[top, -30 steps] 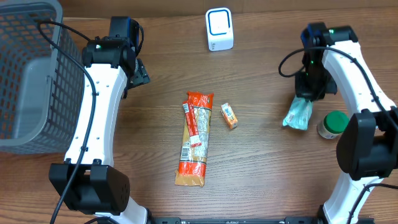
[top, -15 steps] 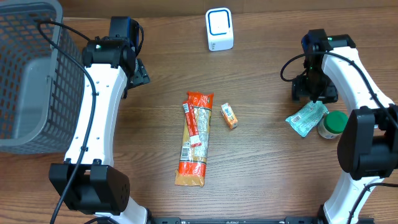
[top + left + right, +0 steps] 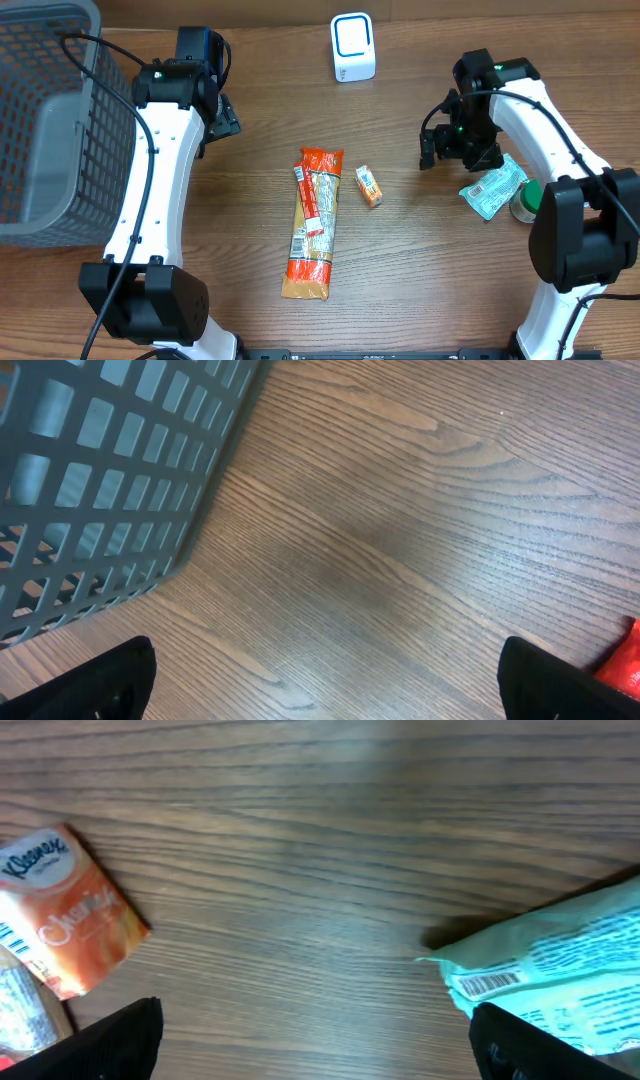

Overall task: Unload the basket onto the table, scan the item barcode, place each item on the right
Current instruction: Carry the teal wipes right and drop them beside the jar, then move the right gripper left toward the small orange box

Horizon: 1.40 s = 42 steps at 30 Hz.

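The right pincer [image 3: 315, 1045] stands wide and holds nothing, hanging low over the bench [image 3: 300, 810] between two candidates for scanning. The teal pouch [image 3: 560, 970] lies flat just to one side, its barcode face up, its far end against the green-lidded jar [image 3: 541, 196]. The orange tissue pack [image 3: 70, 920] lies to the other side, close to the long orange packet [image 3: 312, 222]. The scanner [image 3: 352, 47] stands well apart at the far edge, with nothing in front of it, so I judge no scan is in progress. The left pincer [image 3: 330, 695] is also wide and empty, near the basket [image 3: 100, 480]. The risks are these: the tissue pack is small and light, so a finger landing off-centre could skid it into the long packet or catch both. A flat grip on either item could also cover its code or turn it away from the scanner's window. Lifting the pouch carelessly might nudge the jar. The tissue pack reads "Kleenex", with a script word beneath that I cannot make out. The pouch's print is too fine to read.
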Tool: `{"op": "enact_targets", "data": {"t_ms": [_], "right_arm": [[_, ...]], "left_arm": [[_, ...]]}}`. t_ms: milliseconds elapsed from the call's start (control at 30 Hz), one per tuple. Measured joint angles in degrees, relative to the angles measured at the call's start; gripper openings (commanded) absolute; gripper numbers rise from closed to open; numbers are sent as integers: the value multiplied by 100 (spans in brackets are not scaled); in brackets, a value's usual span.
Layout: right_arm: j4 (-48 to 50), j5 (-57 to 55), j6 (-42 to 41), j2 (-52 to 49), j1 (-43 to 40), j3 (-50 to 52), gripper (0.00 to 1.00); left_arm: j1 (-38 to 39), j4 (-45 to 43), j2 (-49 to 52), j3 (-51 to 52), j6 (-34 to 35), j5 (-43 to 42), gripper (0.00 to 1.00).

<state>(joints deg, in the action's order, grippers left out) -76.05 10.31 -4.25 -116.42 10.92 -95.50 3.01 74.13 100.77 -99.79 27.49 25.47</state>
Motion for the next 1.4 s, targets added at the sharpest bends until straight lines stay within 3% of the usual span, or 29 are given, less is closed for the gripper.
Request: {"op": "enact_targets", "data": {"t_ms": [833,1400], "right_arm": [[1803,46,2,0,-11,0,100],[1847,48,0,0,-11,0,100]], "left_arm": [[0,0,0,0,0,-2,100],[0,0,0,0,0,0,100]]}}
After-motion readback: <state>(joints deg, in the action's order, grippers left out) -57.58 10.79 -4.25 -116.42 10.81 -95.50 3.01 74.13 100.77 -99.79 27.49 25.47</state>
